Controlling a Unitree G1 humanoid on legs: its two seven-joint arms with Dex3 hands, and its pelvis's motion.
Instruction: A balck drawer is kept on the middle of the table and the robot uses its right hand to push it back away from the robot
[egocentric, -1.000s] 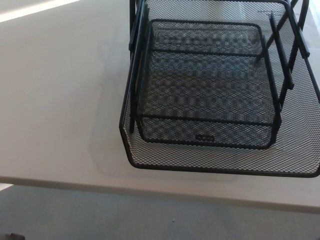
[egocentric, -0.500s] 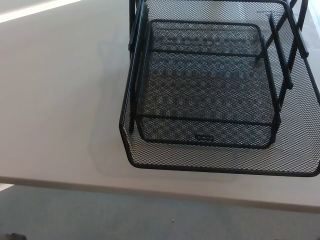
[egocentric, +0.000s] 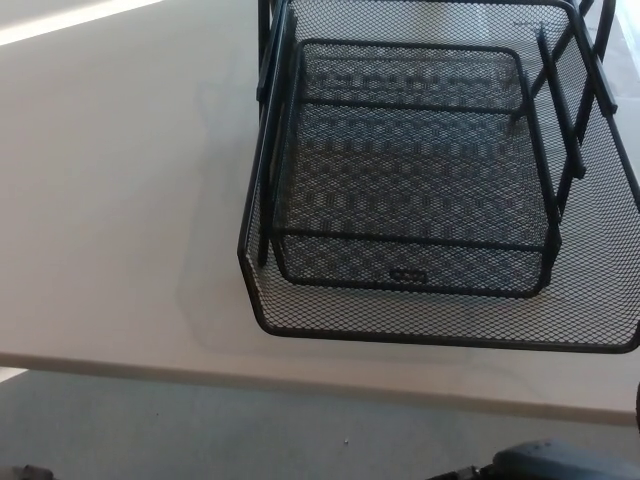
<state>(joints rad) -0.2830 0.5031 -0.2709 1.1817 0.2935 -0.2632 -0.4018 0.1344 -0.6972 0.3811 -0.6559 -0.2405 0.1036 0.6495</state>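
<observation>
At the bottom right edge of the head view a dark, rounded part of the robot shows below the table's near edge; it is probably the right robot hand (egocentric: 545, 462) or its wrist, but so little of it is in the picture that whether its fingers are spread or curled cannot be told. Of the left robot hand only a small bit shows, at the bottom left corner. The dark shape sits low and well apart from the work, under the line of the table (egocentric: 120, 200), touching nothing. Beyond it, the black mesh drawer (egocentric: 410, 215) rests on the white table toward the right of the picture, not quite in its middle, with its front wall close to the near edge. It looks like a wire tray set inside a larger wire frame, with side rails running away from the robot, and the far end is cut off by the top of the picture. The front wall faces the robot squarely, which offers a broad flat face for a push. The push seems not yet begun. The mesh should slide easily on the smooth top, though an off-centre push could turn it.
</observation>
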